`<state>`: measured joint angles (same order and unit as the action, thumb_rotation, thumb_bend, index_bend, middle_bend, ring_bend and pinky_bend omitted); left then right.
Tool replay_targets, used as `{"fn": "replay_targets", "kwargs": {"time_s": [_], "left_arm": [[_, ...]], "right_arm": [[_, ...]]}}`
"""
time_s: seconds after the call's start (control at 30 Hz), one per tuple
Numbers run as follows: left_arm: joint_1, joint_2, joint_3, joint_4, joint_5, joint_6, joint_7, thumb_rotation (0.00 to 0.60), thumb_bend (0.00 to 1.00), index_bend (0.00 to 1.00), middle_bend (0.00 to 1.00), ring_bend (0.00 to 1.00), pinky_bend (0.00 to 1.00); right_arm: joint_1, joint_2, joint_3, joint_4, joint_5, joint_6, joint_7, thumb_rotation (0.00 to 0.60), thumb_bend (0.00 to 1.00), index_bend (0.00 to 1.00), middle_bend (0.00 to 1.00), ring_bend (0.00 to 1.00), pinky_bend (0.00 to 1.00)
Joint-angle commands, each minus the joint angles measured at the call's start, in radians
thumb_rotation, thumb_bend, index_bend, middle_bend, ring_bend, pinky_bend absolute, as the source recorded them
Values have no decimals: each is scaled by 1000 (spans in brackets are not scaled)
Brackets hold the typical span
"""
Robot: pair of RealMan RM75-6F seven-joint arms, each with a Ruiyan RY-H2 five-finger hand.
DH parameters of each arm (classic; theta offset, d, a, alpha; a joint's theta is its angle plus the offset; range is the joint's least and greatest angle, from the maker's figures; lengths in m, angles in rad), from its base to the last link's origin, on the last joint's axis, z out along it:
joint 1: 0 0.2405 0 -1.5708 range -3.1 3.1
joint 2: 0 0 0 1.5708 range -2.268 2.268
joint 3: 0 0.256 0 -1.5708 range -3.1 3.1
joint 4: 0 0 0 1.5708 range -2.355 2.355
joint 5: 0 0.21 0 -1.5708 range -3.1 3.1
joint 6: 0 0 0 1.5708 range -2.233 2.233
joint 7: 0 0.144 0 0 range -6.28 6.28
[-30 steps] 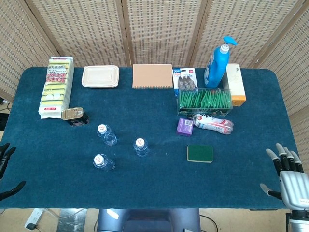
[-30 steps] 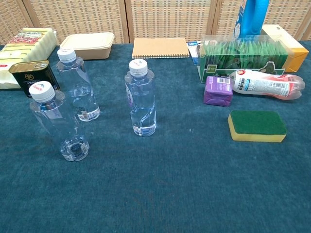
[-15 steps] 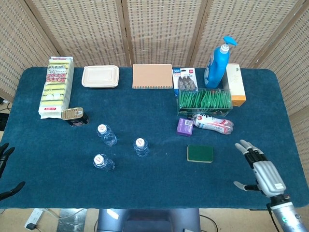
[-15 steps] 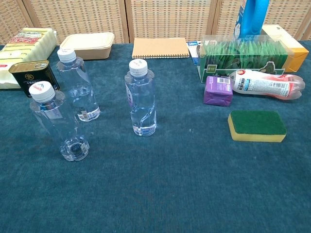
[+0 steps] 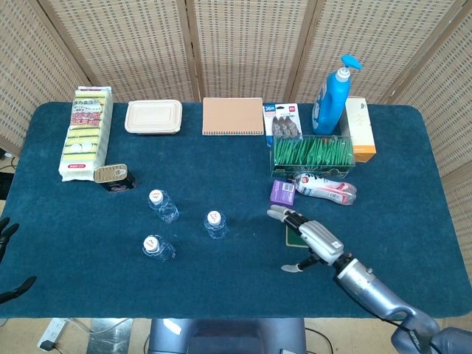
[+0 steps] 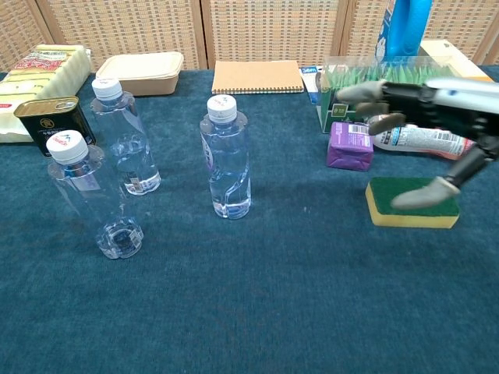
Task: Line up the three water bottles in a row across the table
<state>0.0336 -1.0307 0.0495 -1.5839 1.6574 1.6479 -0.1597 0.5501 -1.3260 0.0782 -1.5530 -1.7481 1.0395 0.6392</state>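
Clear box [image 5: 313,153] of green packets [image 6: 390,82]

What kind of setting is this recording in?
Likely a staged indoor test setup: a table under blue cloth, woven screens behind, and mixed household goods such as a soap dispenser and notebook.

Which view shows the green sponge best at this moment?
The chest view: the green sponge shows its top and yellow side, the right hand above it. In the head view that hand covers most of the sponge.
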Motion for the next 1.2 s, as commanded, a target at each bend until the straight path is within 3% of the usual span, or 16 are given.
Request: {"fn": "replay_targets", "kwargs": {"time_s": [0.03, 0.3, 0.57, 0.8, 0.93, 1.07, 1.2], "left_arm": [[-6, 2, -5, -6, -13, -15, 1, 600, 173, 0, 0, 0, 69], [-16, 4, -16, -14, -41, -42, 6, 600, 173, 0, 0, 0, 69], [-25, 5, -26, -15, -71, -68, 5, 600, 172, 0, 0, 0, 69], [-27, 7, -32, -13, -89, -80, -7, 600, 173, 0, 0, 0, 69], [-26, 9, -34, -11, -94, -79, -17, 600, 171, 0, 0, 0, 69], [-25, 11, -37, -8, -99, -79, -26, 600, 172, 0, 0, 0, 69], [-27, 11, -36, -7, -96, -84, -29, 600, 172, 0, 0, 0, 69]], "right_arm": [[52, -60, 34, 15, 32, -34, -1, 600, 12, 0, 28, 14, 122], [159, -184, 107, 81, 149, -129, -32, 600, 12, 0, 24, 14, 122], [255, -273, 140, 154, 244, -239, -21, 600, 12, 0, 31, 17, 122], [304, -345, 157, 204, 297, -274, -28, 600, 12, 38, 120, 113, 152], [310, -401, 174, 262, 338, -248, -66, 600, 31, 237, 301, 286, 260], [305, -432, 173, 300, 362, -229, -94, 600, 97, 496, 530, 513, 531], [291, -446, 164, 319, 370, -211, -90, 600, 151, 566, 614, 596, 678]]}}
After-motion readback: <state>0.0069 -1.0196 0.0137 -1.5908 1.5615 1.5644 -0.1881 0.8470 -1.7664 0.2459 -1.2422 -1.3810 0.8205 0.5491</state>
